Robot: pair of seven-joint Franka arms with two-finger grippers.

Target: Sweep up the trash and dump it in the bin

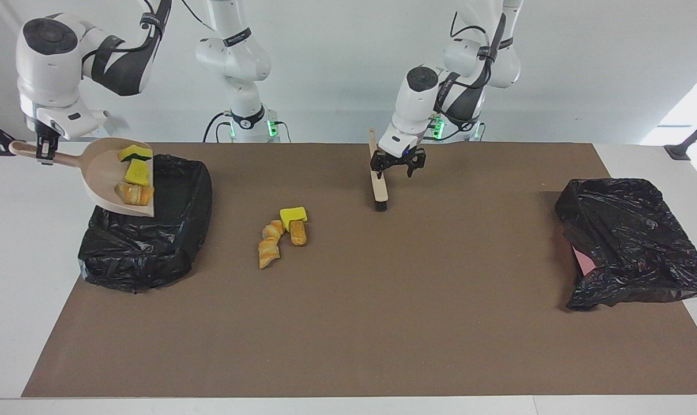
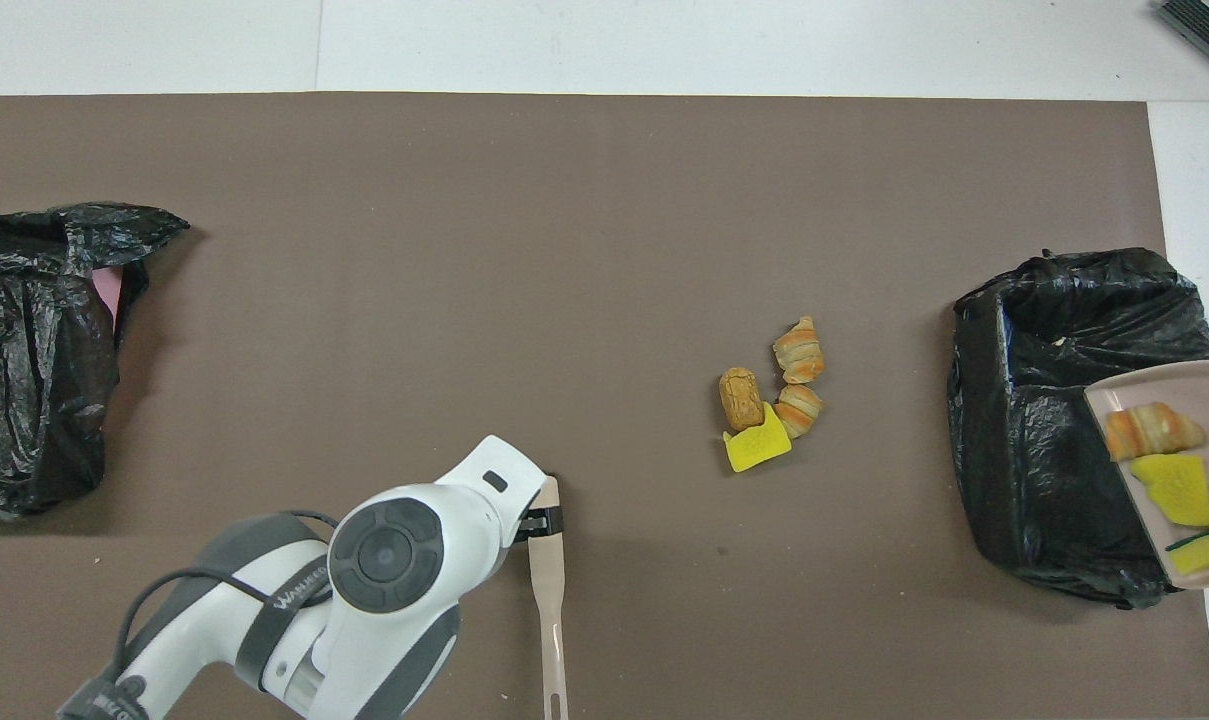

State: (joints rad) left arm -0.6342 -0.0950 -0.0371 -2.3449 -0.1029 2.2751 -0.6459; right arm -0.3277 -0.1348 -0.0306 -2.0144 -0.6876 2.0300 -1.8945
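I am holding my left gripper (image 1: pixel 395 169) low over the mat (image 1: pixel 383 323), close in front of my own bases, with its fingers spread wide and gripping nothing. It is hanging just beside the brush (image 1: pixel 378 184); whether one finger is touching the handle I cannot tell. The brush is resting with its bristle end on the mat and its handle pointing back toward me.

With my right gripper (image 1: pixel 44 151) I am clamping the handle of the dustpan (image 1: pixel 103 173), fingers closed on it. I am keeping it up in the air, tilted with its open lip lowest, over the edge of the bin (image 1: pixel 146 248) at my right arm's end of the table. Part of the trash (image 1: pixel 134 178) is lying in the pan: a green-backed sponge piece, a yellow one and a bread chunk, the chunk lowest, close to the lip.

The other trash is sitting in a small pile (image 1: pixel 282 233) on the mat, farther from me than the brush and between it and the bin: three bread chunks and a yellow sponge piece, touching one another.

A crumpled black bag (image 1: pixel 630 242) is lying at my left arm's end.
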